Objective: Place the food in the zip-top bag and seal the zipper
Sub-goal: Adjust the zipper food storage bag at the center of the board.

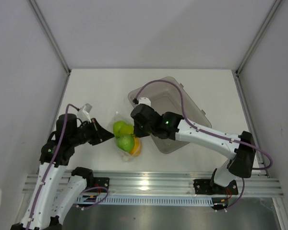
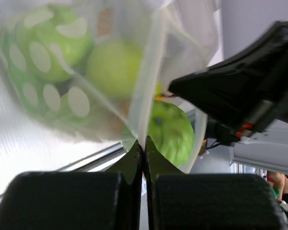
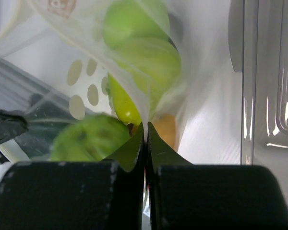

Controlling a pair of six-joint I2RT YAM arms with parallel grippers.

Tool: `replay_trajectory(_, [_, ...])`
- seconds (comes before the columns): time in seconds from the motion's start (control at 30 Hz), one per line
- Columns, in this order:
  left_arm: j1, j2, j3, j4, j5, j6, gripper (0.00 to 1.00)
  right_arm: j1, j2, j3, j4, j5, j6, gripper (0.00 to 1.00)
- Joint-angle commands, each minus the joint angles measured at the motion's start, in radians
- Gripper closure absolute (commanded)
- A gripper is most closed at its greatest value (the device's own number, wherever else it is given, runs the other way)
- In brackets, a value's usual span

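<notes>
Because the left end effector (image 1: 109,136) and right end effector (image 1: 135,130) are each clamped fully closed on the zip-top bag (image 1: 127,142), stretched between them over the desk (image 1: 96,91) with the food (image 1: 121,128) inside, keep the mouth taut and press evenly along the zipper.

The zip-top bag (image 1: 126,136) is clear, glossy, crinkled plastic; the bin (image 1: 198,108) smooth, translucent grey plastic

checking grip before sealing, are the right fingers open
No, the right fingers are closed together, with the plastic of the bag pinched at their tips.
</notes>
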Motion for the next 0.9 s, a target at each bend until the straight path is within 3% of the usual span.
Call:
replay_trajectory(0.0, [-0.005,-0.046,0.233,0.022,0.016,-0.005,0.99,-0.003,-0.047,0.209,-0.059,-0.029,-0.030,1.00])
replay_trajectory(0.13, [-0.005,-0.086,0.233,0.025,-0.019,-0.017,0.99,-0.009,-0.078,0.208,-0.014,-0.087,-0.023,1.00])
replay_trajectory(0.23, [-0.005,-0.091,0.060,0.056,-0.042,-0.005,0.99,-0.066,-0.069,0.112,0.023,-0.170,-0.004,1.00])
replay_trajectory(0.37, [-0.005,-0.047,-0.029,0.073,-0.028,0.006,0.99,-0.104,-0.029,0.114,-0.027,-0.206,-0.015,1.00])
replay_trajectory(0.5, [-0.005,-0.057,0.064,0.042,-0.019,-0.005,0.99,-0.113,-0.015,0.288,-0.148,-0.178,-0.065,1.00])
replay_trajectory(0.63, [-0.005,-0.092,0.222,0.010,0.002,-0.031,0.99,-0.141,0.051,0.572,-0.347,-0.259,-0.119,1.00])
replay_trajectory(0.7, [-0.005,-0.102,0.198,0.013,-0.018,-0.034,0.99,-0.159,0.069,0.559,-0.351,-0.285,-0.138,1.00])
replay_trajectory(0.87, [-0.005,-0.091,-0.053,0.059,-0.028,-0.022,0.99,-0.198,0.091,0.341,-0.233,-0.411,-0.130,1.00])
